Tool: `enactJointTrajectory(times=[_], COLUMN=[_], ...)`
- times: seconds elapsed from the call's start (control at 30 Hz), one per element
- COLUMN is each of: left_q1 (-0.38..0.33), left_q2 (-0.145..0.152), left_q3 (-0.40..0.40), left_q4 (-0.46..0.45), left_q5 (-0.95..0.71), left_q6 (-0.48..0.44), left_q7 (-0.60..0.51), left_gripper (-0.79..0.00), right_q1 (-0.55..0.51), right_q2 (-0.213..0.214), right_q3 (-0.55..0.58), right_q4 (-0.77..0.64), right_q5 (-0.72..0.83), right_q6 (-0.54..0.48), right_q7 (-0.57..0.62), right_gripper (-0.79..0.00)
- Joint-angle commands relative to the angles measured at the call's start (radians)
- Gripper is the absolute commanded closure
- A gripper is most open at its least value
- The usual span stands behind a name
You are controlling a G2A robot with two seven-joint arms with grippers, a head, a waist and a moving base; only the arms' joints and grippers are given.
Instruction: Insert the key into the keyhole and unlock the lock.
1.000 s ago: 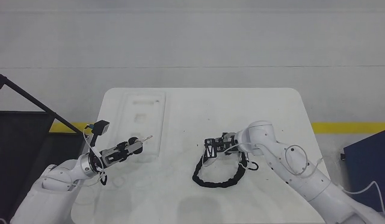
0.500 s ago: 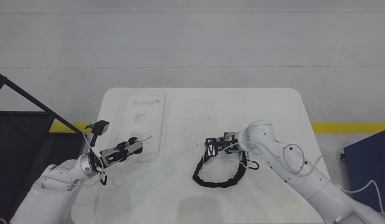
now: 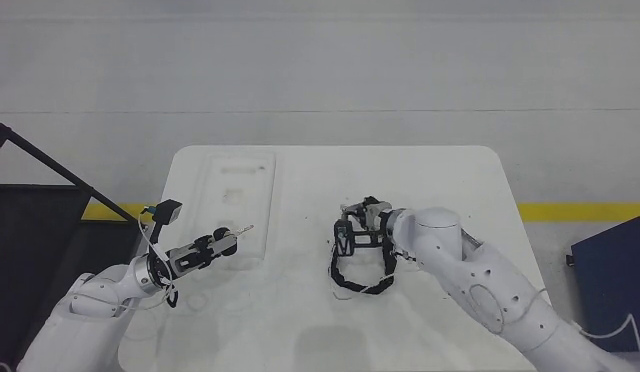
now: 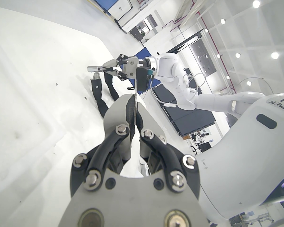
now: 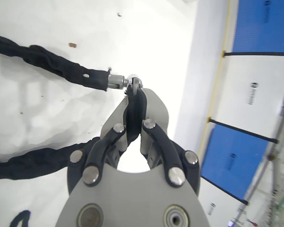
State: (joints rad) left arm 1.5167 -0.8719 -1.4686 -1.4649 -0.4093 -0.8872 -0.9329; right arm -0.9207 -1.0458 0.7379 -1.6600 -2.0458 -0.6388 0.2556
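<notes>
Black chain lock [image 5: 49, 64]: R gripper [image 5: 135, 92] clamped on metal end [image 5: 116, 81]; L gripper [image 4: 132, 101] pinching key [image 3: 244, 230].

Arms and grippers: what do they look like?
White glossy shells on the left arm and right arm, white cables looping along the right. The left gripper and right gripper have grey metal fingers, black pads, black links and silver screws.

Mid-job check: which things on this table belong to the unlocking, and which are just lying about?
For the job:
key, pinched in the left jaws
chain lock, its metal end gripped in the right jaws

Lying about:
white tray on the table
small specks of debris
</notes>
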Motion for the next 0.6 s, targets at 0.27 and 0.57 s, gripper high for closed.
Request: enactJointTrajectory(times=[0.27,0.57], left_q1=[0.000,0.000], left_q2=[0.000,0.000], left_q3=[0.000,0.000], left_q4=[0.000,0.000], left_q5=[0.000,0.000], left_q6=[0.000,0.000], left_q7=[0.000,0.000], left_gripper=[0.000,0.000], right_q1=[-0.272,-0.460], right_q2=[0.092,0.125], right_q3=[0.054,0.101], right_q4=[-0.358,-0.406], right_q5=[-0.732,-1.021], right_q6=[0.231,0.552], right_q7=[0.067,0.269], right_gripper=[0.000,0.000])
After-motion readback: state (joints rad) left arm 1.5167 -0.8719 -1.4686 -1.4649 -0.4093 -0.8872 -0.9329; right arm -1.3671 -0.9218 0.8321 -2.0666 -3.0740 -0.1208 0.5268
